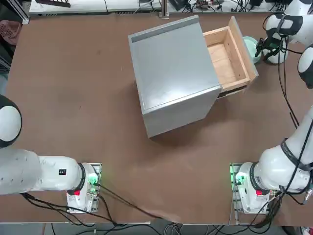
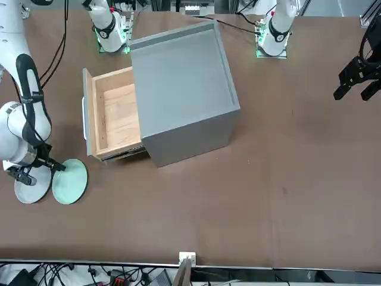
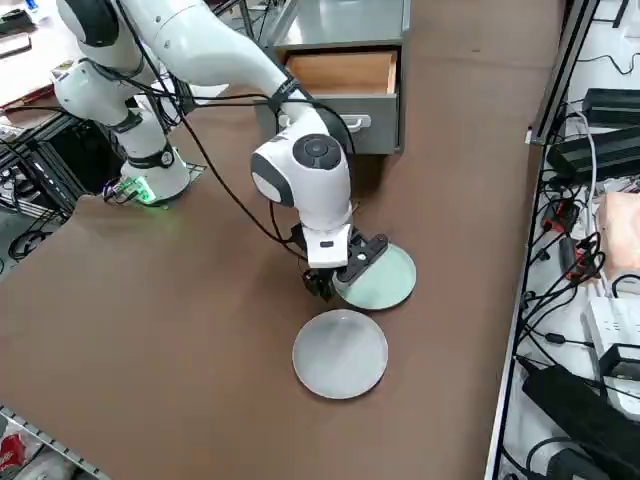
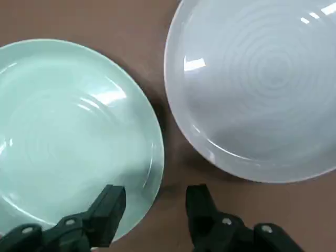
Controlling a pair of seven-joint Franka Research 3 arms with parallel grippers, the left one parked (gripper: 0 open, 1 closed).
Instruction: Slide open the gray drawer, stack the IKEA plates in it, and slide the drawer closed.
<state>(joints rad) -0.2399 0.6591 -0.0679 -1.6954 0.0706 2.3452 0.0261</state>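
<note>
The gray drawer (image 2: 116,116) of bare wood stands pulled out of the gray cabinet (image 2: 181,89), with nothing inside it. The two IKEA plates lie side by side on the table in front of the drawer: a mint green plate (image 4: 68,131) and a white-gray plate (image 4: 257,84). My right gripper (image 4: 155,198) is low over the mint plate's rim, on the side facing the white plate. One finger (image 4: 110,202) is over the mint plate and the other hangs above the table in the gap between the plates. The fingers are apart and clamp nothing.
In the right side view the mint plate (image 3: 385,280) lies between the drawer front (image 3: 350,125) and the white plate (image 3: 340,352), close to the table's edge. Cables and power strips (image 3: 600,330) lie beyond that edge. The cabinet (image 1: 171,73) stands at the table's far middle.
</note>
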